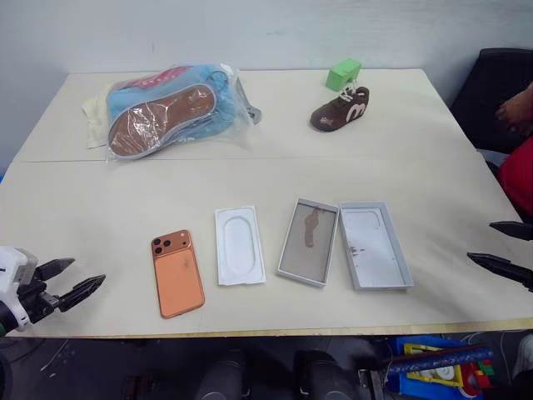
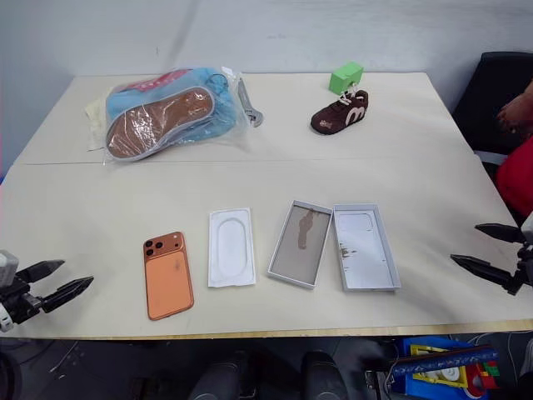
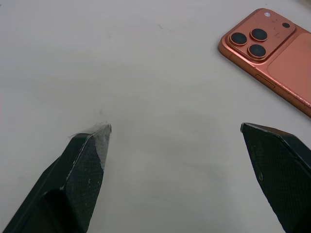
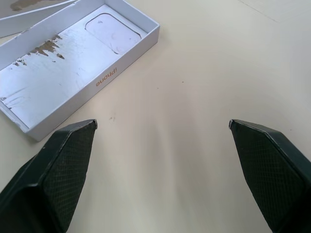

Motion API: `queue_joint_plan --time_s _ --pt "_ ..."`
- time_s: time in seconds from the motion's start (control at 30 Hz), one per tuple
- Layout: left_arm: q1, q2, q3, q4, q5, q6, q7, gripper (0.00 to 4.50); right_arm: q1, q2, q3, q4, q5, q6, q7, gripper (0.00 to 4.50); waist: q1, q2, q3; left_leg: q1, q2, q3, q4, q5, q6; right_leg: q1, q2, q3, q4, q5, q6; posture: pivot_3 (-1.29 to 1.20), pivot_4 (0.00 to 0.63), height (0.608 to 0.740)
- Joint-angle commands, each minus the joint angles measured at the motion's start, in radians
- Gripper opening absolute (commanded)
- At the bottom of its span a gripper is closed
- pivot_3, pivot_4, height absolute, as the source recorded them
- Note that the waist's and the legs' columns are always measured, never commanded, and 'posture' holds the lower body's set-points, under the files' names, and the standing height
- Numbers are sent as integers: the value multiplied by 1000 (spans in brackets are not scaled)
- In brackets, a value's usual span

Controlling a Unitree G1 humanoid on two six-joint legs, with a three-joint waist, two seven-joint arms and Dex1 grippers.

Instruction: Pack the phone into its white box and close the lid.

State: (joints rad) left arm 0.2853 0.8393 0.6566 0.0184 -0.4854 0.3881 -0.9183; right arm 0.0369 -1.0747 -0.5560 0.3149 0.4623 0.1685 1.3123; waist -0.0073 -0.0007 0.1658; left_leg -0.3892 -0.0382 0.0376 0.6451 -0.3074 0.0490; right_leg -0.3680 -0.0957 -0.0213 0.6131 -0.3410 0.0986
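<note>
1. A pale beige table [image 1: 100, 208] stands against a light wall; a seam runs across it about halfway back, and a dark chair [image 1: 498, 87] sits off its far right corner.
2. Along the near edge lie four things in a row, all flat on the top: the phone [image 1: 177, 273], back up with its camera bump away from the robot; a flat white insert [image 1: 239, 246] just beside it; the white box [image 1: 309, 242] with a brown smudge on its floor; and the lid [image 1: 374, 245], inside up, its long side touching the box.
3. A strip of bare table separates the row from the front edge, and wide open stretches lie to both sides of it.
4. The left gripper [image 1: 73, 282] hovers at the near left corner, fingers spread wide, holding nothing, well apart from the phone.
5. The right gripper [image 1: 502, 246] hangs at the near right edge, fingers likewise spread and empty, with clear table between it and the lid.
6. Behind the seam rest a bagged pair of blue shoes [image 1: 166, 108], a small brown shoe [image 1: 340, 110] and a green block [image 1: 343, 73].
</note>
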Motion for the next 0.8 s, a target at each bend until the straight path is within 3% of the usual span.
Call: queue_joint_plan --time_s 0.03,0.57,0.8 --pt "-4 -2 17 -30 -13 0 3 4500 -17 -1 -12 42 1 -41 26 4475 0 0 0 0 0 0 0 0 0 0 0 0 0 0 0 0 150 740" --pt "16 -7 -3 -71 0 52 22 4500 -27 14 11 83 -18 -99 23 4475 -21 1 0 0 0 0 0 0 0 0 0 0 0 0 0 0 150 740" --pt "-9 7 -12 -122 -50 156 12 4500 -13 26 8 -8 2 -75 10 4475 -21 1 1 0 0 0 0 1 1 0 0 0 0 0 0 0 150 740"
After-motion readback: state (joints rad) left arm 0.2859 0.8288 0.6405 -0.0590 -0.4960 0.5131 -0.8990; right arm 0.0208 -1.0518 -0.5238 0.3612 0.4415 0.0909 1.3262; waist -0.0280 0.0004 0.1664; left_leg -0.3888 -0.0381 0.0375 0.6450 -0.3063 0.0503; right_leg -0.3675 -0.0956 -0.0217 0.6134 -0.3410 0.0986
